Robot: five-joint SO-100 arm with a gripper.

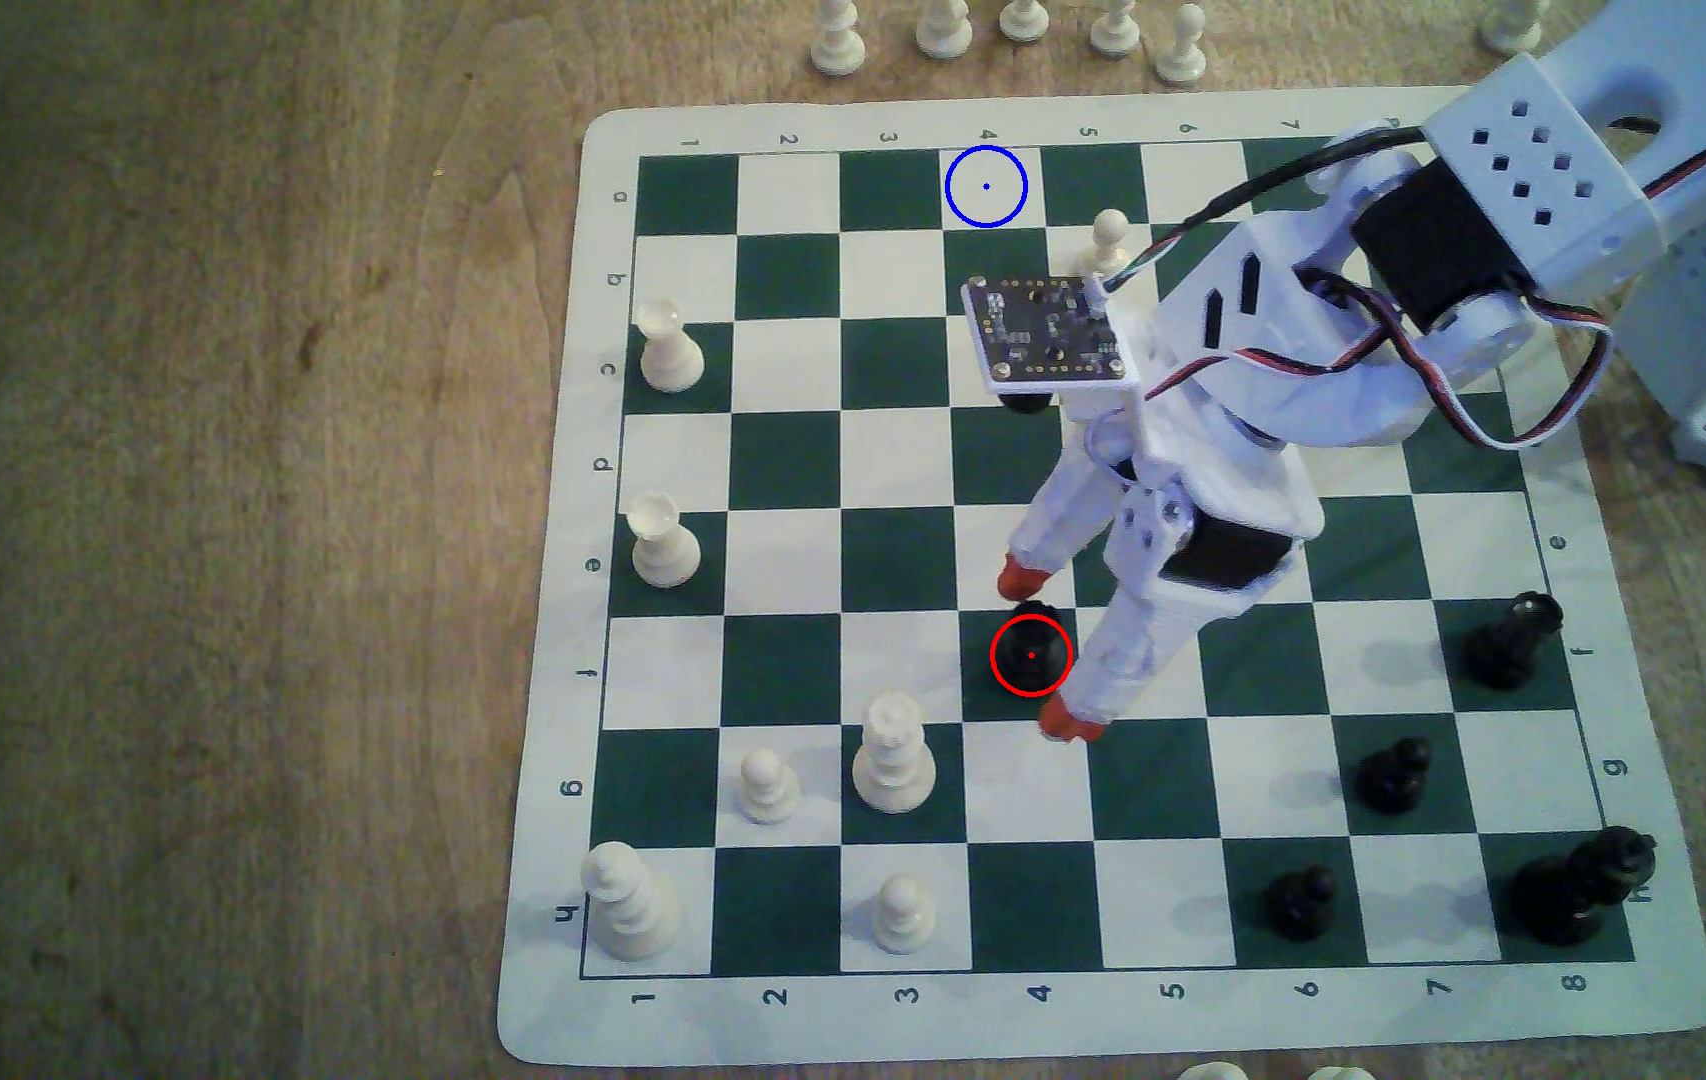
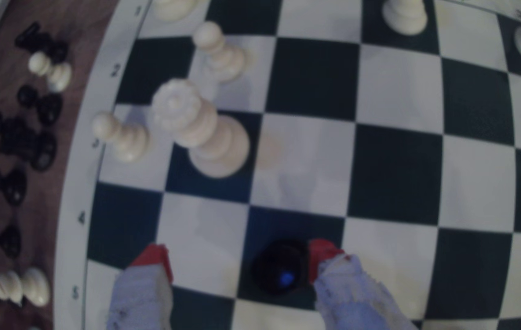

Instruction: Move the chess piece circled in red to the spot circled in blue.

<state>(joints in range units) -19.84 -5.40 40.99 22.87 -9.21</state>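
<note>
Between the parted jaws of the gripper [image 1: 1036,652] stands the black rook [image 1: 1031,652], touching one red fingertip [image 2: 321,257] and well apart from the other.

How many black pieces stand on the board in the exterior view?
5: the rook between the open gripper's tips, and four near the exterior view's lower right. The arm may hide more.

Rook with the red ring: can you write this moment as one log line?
phase: reaching | hand: open, fingers either side of rook | rook: standing on dark square, not lifted | blue-ringed square: empty
</note>
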